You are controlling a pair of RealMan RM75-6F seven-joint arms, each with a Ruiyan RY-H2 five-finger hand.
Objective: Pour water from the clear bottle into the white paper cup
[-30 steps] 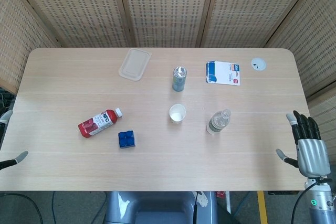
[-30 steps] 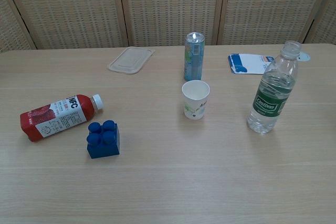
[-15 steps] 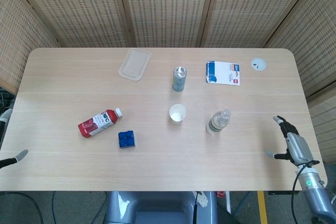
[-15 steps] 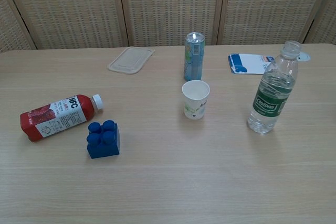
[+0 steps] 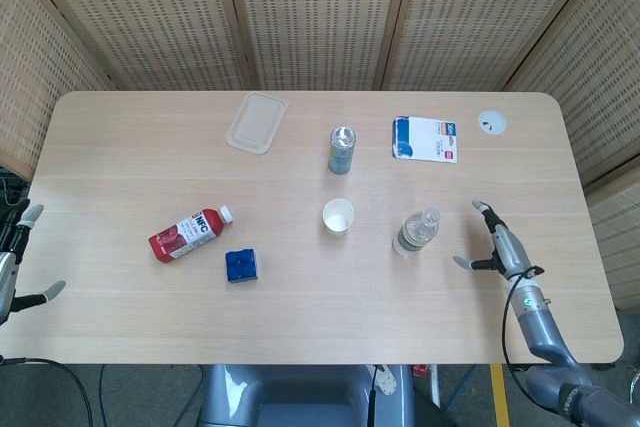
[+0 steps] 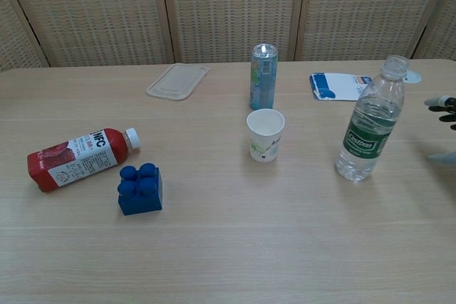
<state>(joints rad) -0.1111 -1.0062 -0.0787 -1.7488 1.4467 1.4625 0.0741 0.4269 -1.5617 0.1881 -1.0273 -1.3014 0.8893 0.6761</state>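
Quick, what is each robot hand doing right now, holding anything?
Left robot hand: open, holding nothing, at the table's left edge.
Right robot hand: open, holding nothing, beside the clear bottle.

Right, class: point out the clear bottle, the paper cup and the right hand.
Clear bottle (image 6: 362,141), chest view, on its green label.
Paper cup (image 6: 265,140), chest view, on its outer wall.
Right hand (image 5: 500,244), head view, on the palm.

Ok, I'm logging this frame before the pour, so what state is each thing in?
clear bottle: upright, uncapped, partly full
white paper cup: upright, looks empty
red juice bottle: lying down, capped
can: upright
flat plastic lid: lying flat
right hand: open, beside the bottle, apart
left hand: open, at the table's edge
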